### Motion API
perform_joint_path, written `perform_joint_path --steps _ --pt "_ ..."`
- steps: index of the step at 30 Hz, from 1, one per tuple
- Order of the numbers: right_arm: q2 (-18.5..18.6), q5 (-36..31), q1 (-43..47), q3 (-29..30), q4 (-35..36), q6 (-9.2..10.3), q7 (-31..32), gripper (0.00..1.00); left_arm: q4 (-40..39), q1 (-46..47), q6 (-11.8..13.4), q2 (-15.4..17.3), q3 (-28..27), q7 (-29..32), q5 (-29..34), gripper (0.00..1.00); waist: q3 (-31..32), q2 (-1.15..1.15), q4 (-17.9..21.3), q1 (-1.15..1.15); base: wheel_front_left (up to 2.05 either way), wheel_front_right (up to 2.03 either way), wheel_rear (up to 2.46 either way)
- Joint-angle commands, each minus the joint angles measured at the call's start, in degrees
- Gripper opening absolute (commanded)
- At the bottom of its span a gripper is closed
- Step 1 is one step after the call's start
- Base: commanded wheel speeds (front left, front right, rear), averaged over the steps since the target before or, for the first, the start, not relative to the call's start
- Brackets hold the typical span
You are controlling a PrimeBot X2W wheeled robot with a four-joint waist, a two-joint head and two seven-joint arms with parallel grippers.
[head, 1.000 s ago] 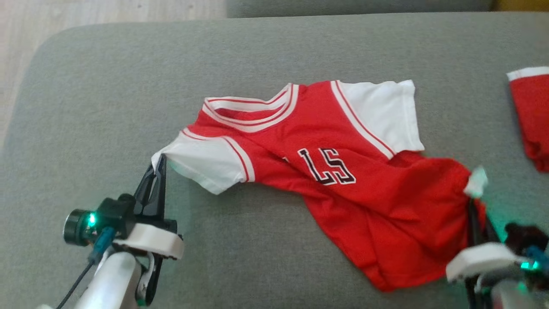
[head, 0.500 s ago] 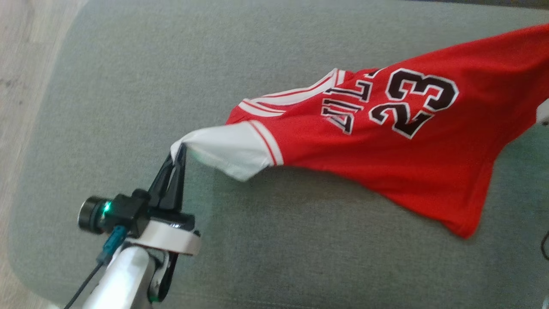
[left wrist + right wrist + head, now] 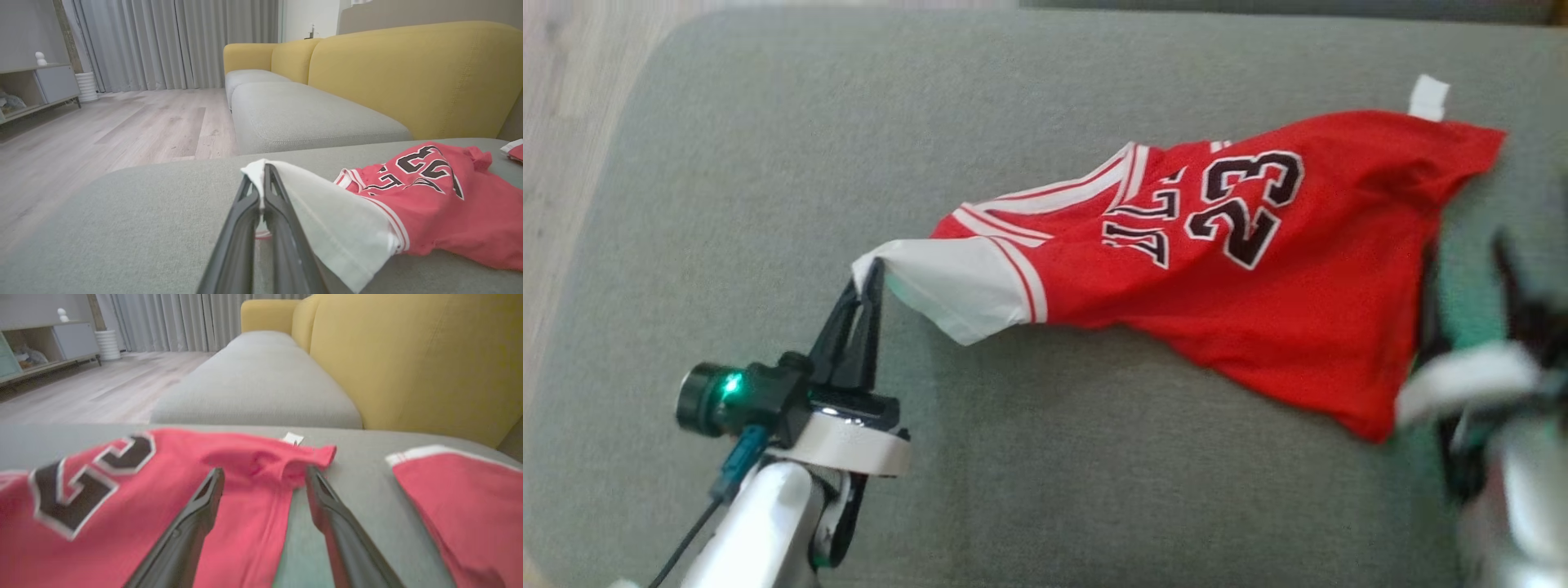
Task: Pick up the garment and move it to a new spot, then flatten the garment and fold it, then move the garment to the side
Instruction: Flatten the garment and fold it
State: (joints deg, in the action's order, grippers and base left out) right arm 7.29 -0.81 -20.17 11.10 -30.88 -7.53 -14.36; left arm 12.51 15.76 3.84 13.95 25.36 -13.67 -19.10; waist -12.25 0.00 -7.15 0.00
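Plainly, the red jersey (image 3: 1258, 294) lies stretched across the grey seat cushion (image 3: 1045, 490). Its black number 23 and lettering face up, the white-trimmed neck lies toward the robot's left and the hem toward its right. A small white tag (image 3: 1427, 96) sticks out at the far hem corner. Its white sleeve (image 3: 956, 286) is drawn out to a point, and the left gripper (image 3: 870, 273) has its two dark fingers pressed together on that sleeve's edge, pinching the cloth just above the cushion. At the other end the right gripper (image 3: 264, 473) hangs over the hem with its fingers spread wide. The red cloth lies under and between them, and they clamp nothing. In the head view this gripper is blurred at the right edge. To the right of the hem, apart from it on the same cushion, lies a second red garment (image 3: 457, 498) with a white band along its far edge. Beyond the cushion stand another grey seat (image 3: 294, 118) and a yellow backrest (image 3: 408, 73), then a pale wooden floor (image 3: 102, 134) and grey curtains (image 3: 163, 41).
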Motion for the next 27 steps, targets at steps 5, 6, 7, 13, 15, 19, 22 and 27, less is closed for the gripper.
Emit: perform_joint_path --steps 5,6,7,13,15,19,22,27 --pt "1.28 6.15 13.44 -11.06 10.29 0.04 -0.62 1.00 -2.49 -1.62 1.11 2.61 -4.26 -0.78 -0.69 0.00 3.69 0.00 3.56 0.00 0.00 0.00 0.00" --pt "1.87 7.64 15.52 -13.12 11.70 0.04 -0.62 1.00 -2.56 -1.93 1.21 2.82 -4.51 -0.81 -0.84 0.00 3.98 0.00 3.93 0.00 0.00 0.00 0.00" --pt "2.48 9.10 17.23 -14.91 13.01 0.04 -0.62 1.00 -2.63 -2.23 1.36 3.04 -4.81 -0.84 -0.98 0.00 4.25 0.00 4.37 0.00 0.00 0.00 0.00" --pt "6.35 15.10 21.90 -22.31 13.07 0.04 -0.63 1.00 -2.91 -3.60 1.81 3.51 -5.46 -0.94 -1.57 0.00 5.64 0.00 5.61 0.00 0.00 0.00 0.00" --pt "6.72 15.33 21.84 -23.50 12.14 0.04 -0.63 1.00 -2.92 -3.81 1.82 3.54 -5.41 -0.96 -1.69 0.00 5.87 0.00 5.70 0.00 0.00 0.00 0.00" --pt "7.12 15.12 20.76 -25.27 9.06 0.04 -0.63 1.00 -2.99 -3.96 1.78 3.54 -5.25 -0.98 -1.90 0.00 5.85 0.00 5.40 0.00 0.00 0.00 0.00" --pt "6.84 15.62 19.70 -25.94 6.64 0.04 -0.63 1.00 -3.20 -3.82 1.81 3.50 -5.13 -0.99 -1.97 0.00 5.38 0.00 4.79 0.00 0.00 0.00 0.00" --pt "6.48 16.61 17.79 -26.67 3.80 0.04 -0.63 1.00 -3.43 -3.44 1.90 3.47 -5.00 -1.03 -1.99 0.00 4.32 0.00 3.93 0.00 0.00 0.00 0.00"
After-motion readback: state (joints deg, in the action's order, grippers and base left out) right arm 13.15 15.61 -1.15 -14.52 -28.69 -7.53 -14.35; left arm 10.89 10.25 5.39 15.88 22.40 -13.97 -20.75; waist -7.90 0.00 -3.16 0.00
